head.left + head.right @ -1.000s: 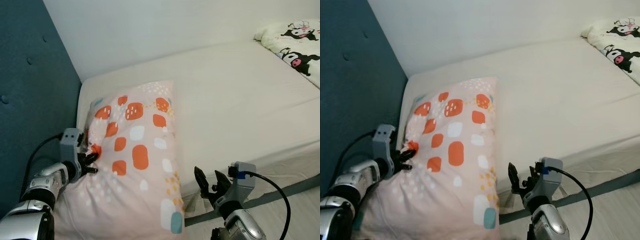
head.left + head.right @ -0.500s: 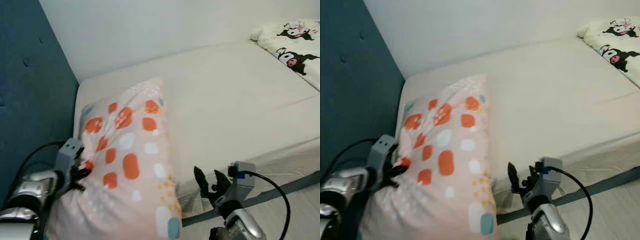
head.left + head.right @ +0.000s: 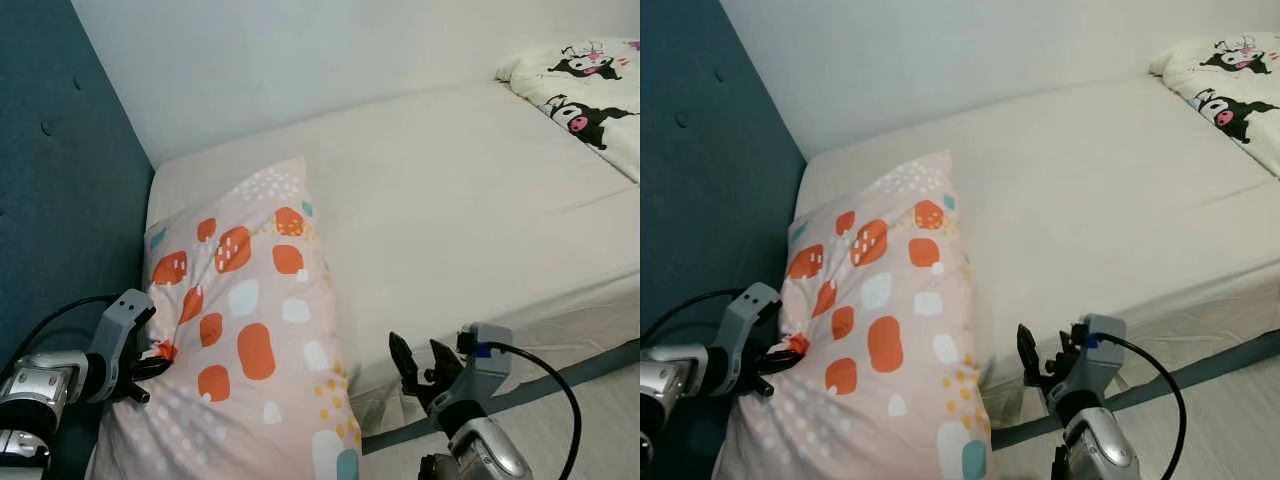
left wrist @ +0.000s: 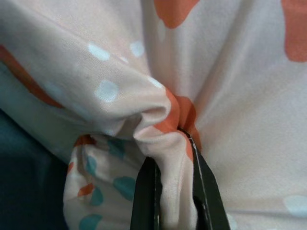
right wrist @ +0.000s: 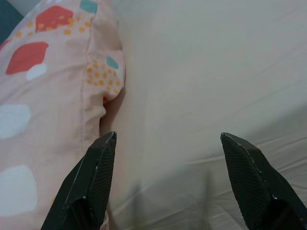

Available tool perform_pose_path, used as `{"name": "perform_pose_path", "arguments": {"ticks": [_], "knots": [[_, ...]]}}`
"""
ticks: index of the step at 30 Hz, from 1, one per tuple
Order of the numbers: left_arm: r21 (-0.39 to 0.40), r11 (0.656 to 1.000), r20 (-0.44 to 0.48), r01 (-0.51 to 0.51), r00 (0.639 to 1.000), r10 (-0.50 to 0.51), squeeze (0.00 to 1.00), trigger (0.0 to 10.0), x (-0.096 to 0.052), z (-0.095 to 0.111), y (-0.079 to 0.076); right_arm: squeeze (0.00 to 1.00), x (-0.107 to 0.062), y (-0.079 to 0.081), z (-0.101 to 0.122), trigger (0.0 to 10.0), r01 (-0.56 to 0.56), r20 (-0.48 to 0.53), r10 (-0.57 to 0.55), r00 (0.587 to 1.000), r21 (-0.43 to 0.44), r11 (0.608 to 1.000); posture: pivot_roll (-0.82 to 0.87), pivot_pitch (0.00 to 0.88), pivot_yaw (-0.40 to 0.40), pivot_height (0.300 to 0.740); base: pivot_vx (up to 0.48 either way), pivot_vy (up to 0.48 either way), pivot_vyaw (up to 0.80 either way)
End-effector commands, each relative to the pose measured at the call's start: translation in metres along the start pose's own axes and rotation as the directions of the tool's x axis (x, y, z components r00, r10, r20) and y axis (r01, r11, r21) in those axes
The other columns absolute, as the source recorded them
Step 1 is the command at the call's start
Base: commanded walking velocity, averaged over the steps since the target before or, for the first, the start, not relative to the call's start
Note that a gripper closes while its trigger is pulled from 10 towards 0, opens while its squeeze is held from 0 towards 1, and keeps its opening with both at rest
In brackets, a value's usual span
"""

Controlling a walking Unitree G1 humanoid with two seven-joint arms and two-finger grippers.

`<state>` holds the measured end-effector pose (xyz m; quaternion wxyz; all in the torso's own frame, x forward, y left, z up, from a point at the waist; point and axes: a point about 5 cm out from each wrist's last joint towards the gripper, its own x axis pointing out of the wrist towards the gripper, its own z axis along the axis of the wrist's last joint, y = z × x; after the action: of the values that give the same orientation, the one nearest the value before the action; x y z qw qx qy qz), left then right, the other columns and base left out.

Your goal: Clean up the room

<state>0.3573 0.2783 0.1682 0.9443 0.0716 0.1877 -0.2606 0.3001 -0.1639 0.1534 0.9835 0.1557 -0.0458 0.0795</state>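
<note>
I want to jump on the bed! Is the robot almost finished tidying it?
Not yet. The sheet on the bed looks smooth already. The left claw is pinching the spotty pillow, which lies at the bed's edge. The right claw hangs open, holding nothing. The cartoon blanket at the far end may need tidying too.

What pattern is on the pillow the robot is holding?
The pillow is pale pink with orange, white and teal blotches and small dots; the left eye view shows it best.

Teal padded headboard [image 3: 50, 200] fills frame left. White wall [image 3: 300, 60] across the top. Cream-sheeted bed [image 3: 470, 200] occupies centre; pale floor [image 3: 600, 420] lower right.
</note>
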Motion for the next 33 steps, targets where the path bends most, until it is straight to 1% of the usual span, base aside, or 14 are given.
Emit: {"name": "perform_pose_path", "arguments": {"ticks": [1, 2, 7, 10, 11, 14, 17, 18, 19, 21, 25, 29, 31, 33], "knots": [[-0.051, 0.999, -0.025, 0.012, 1.0, -0.014, 0.3, 10.0, 0.006, -0.017, -0.008, 0.0, -0.002, 0.0, -0.005, 10.0, 0.001, -0.008, -0.001, 1.0, 0.009, 1.0, 0.01, 0.355, 0.125, 0.546, 0.0, 0.0, 0.0], [-0.065, 0.998, 0.017, 0.002, 1.0, -0.001, 0.98, 10.0, 0.011, -0.013, -0.011, 0.0, -0.002, 0.0, -0.005, 10.0, 0.001, -0.007, -0.001, 1.0, 0.008, 1.0, 0.01, 0.354, 0.126, 0.546, 0.0, 0.0, 0.0], [-0.105, 0.994, 0.125, -0.03, 0.991, 0.044, 1.0, 10.0, 0.02, -0.004, -0.02, 0.0, -0.003, -0.001, -0.005, 10.0, 0.004, -0.005, -0.004, 1.0, 0.005, 1.0, 0.01, 0.348, 0.126, 0.546, 0.0, 0.0, 0.0], [-0.113, 0.993, 0.149, -0.045, 0.987, 0.062, 1.0, 10.0, 0.022, -0.002, -0.022, 0.0, -0.003, -0.002, -0.004, 10.0, 0.005, -0.004, -0.005, 1.0, 0.004, 1.0, 0.01, 0.348, 0.126, 0.546, 0.0, 0.0, 0.0], [-0.163, 0.985, 0.248, -0.048, 0.965, 0.088, 0.0, 10.0, 0.022, 0.005, -0.027, 0.0, -0.002, -0.002, -0.004, 10.0, 0.004, -0.001, -0.004, 1.0, 0.001, 1.0, 0.0, 0.333, 0.121, 0.546, 0.0, 0.0, 0.0], [-0.194, 0.98, 0.303, -0.047, 0.947, 0.105, 0.0, 10.0, 0.019, 0.008, -0.029, 0.0, -0.001, -0.003, -0.004, 10.0, 0.004, 0.001, -0.004, 1.0, 0.0, 1.0, 0.0, 0.333, 0.121, 0.546, 0.0, 0.0, 0.0], [-0.199, 0.979, 0.31, -0.049, 0.944, 0.11, 0.0, 10.0, 0.019, 0.009, -0.029, 0.0, -0.001, -0.003, -0.004, 10.0, 0.004, 0.001, -0.004, 1.0, 0.0, 1.0, 0.0, 0.333, 0.121, 0.546, 0.0, 0.0, 0.0], [-0.21, 0.978, 0.404, 0.019, 0.912, 0.069, 0.0, 10.0, 0.009, 0.015, -0.035, 0.0, 0.002, -0.003, -0.001, 10.0, -0.003, 0.008, 0.003, 1.0, -0.002, 1.0, 0.01, 0.307, 0.104, 0.546, 0.0, 0.0, 0.0], [-0.21, 0.978, 0.404, 0.019, 0.912, 0.069, 0.0, 10.0, 0.009, 0.015, -0.035, 0.0, 0.002, -0.003, -0.001, 10.0, -0.003, 0.008, 0.003, 1.0, -0.002, 1.0, 0.01, 0.307, 0.104, 0.546, 0.0, 0.0, 0.0], [-0.205, 0.975, 0.452, 0.083, 0.892, 0.019, 0.0, 10.0, -0.001, 0.014, -0.043, 0.0, 0.006, -0.004, 0.0, 10.0, -0.011, 0.012, 0.011, 1.0, -0.004, 1.0, 0.01, 0.293, 0.089, 0.546, 0.0, 0.0, 0.0], [-0.19, 0.974, 0.447, 0.124, 0.894, -0.027, 0.0, 10.0, -0.011, 0.006, -0.053, 0.0, 0.009, -0.002, 0.001, 10.0, -0.03, 0.011, 0.03, 0.999, -0.006, 1.0, 0.01, 0.28, 0.08, 0.546, 0.0, 0.0, 0.0], [-0.183, 0.981, 0.446, 0.073, 0.895, 0.017, 0.0, 10.0, -0.022, -0.005, -0.056, 0.0, 0.012, 0.0, -0.003, 10.0, -0.056, -0.002, 0.056, 0.998, -0.015, 0.998, 0.02, 0.239, 0.055, 0.546, 0.0, 0.0, 0.0], [-0.169, 0.986, 0.452, 0.003, 0.889, 0.074, 0.0, 10.0, -0.026, -0.008, -0.055, 0.0, 0.013, 0.002, -0.004, 10.0, -0.062, -0.007, 0.062, 0.998, -0.021, 0.998, 0.03, 0.223, 0.047, 0.546, 0.0, 0.0, 0.0], [-0.168, 0.982, 0.481, -0.092, 0.861, 0.163, 0.0, 10.0, -0.029, -0.01, -0.057, 0.0, 0.013, 0.005, -0.008, 10.0, -0.068, -0.019, 0.067, 0.998, -0.031, 0.997, 0.03, 0.204, 0.04, 0.546, 0.0, 0.0, 0.0]]}}
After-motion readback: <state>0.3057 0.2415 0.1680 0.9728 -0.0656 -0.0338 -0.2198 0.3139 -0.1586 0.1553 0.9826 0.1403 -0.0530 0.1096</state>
